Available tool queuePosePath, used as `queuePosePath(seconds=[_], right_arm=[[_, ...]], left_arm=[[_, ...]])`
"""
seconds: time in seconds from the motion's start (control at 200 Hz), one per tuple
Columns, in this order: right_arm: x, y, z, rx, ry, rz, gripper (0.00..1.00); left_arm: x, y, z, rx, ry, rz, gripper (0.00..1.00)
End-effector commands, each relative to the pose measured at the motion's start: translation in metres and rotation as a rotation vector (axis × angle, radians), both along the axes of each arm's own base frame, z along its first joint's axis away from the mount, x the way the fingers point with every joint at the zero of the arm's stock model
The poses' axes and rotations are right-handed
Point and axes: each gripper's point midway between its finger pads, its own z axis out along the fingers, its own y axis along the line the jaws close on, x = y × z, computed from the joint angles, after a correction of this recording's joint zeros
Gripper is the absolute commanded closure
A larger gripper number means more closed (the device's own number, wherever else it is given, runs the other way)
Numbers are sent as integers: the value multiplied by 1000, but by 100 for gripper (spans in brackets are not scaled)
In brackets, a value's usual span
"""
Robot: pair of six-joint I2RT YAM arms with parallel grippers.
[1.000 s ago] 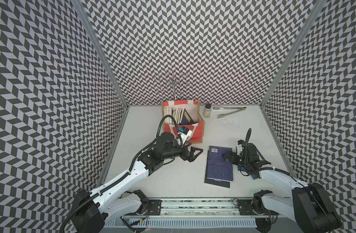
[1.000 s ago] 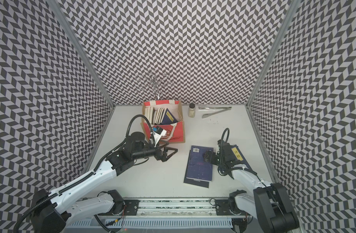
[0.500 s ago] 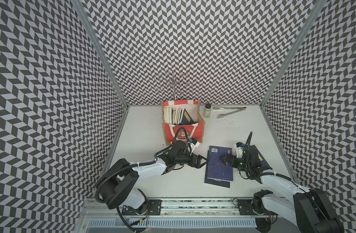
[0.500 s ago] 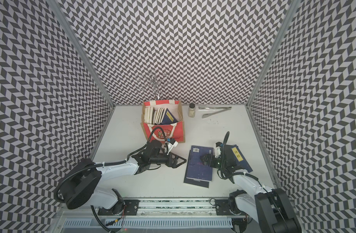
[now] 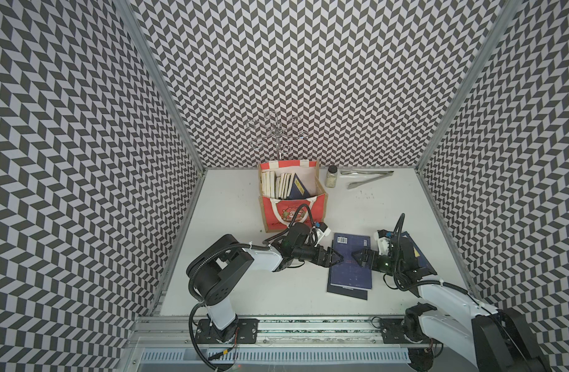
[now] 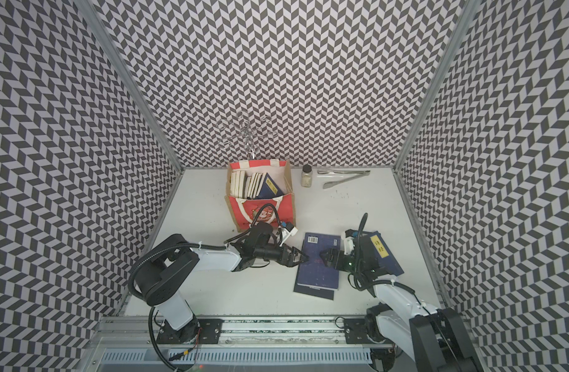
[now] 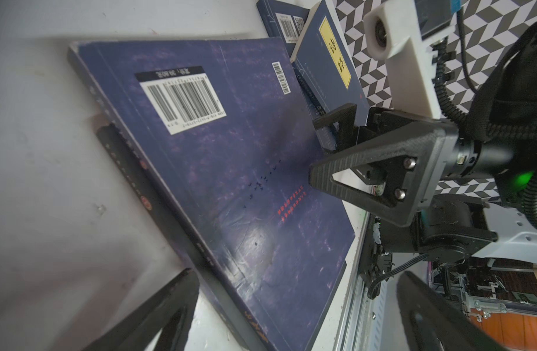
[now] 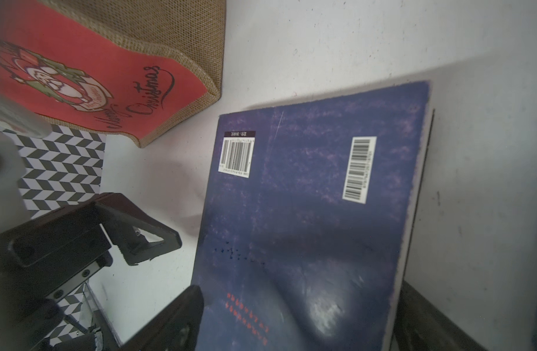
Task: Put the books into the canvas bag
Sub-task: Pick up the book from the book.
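- canvas bag (image 5: 270, 214) stands far centre on the table (image 5: 244, 290), mouth up, with a row of books (image 5: 284, 186) already upright inside
- big navy book (image 5: 350, 273) lies flat near centre, barcode side up, on a black book (image 5: 346, 293) that pokes out at the near edge
- thin navy book with yellow label (image 6: 389, 257) sits just right of them, partly under the right arm
- left gripper (image 5: 338, 257) is at the big navy book's left edge, jaws wide, nothing held
- right gripper (image 5: 355, 261) is over the cover from the right, jaws also apart, empty; the two grippers' tips nearly face each other
- step looks like a two-arm pickup of the big navy book
- the flat cover gives no pinch, so probably slide it sideways with one gripper until an edge overhangs
- then clamp that edge deep with the other gripper
- watch that the black book doesn't drag along
- turn the book upright and drop it into the free gap at the bag's right side
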Motion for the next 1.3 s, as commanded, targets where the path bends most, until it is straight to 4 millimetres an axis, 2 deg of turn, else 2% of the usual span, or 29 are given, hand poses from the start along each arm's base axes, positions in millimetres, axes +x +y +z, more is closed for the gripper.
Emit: queuePosePath(seconds=[0.0,0.2,0.371,0.391,0.496,0.941,1.172,1.292], right_arm=[[-4,2,-1,23,12,8,7],[-3,4,7,37,-16,14,14],[0,6,20,55,-66,22,26],[-8,5,10,52,-43,24,28],[-9,5,14,60,-61,27,35],[-9,8,42,94,-165,46,41],[-10,12,57,119,-220,68,51],[-11,12,57,123,-226,66,53]], left_arm=[[-2,-13,7,-41,-7,-31,0],[-2,-18,1,-39,3,-45,1],[-3,-21,1,-46,4,-56,1],[-4,-22,1,-45,6,-59,1],[-5,-24,-1,-51,13,-64,1],[-10,-32,-2,-61,18,-91,0],[-12,-38,-1,-65,19,-105,0],[-12,-39,-1,-65,19,-106,0]])
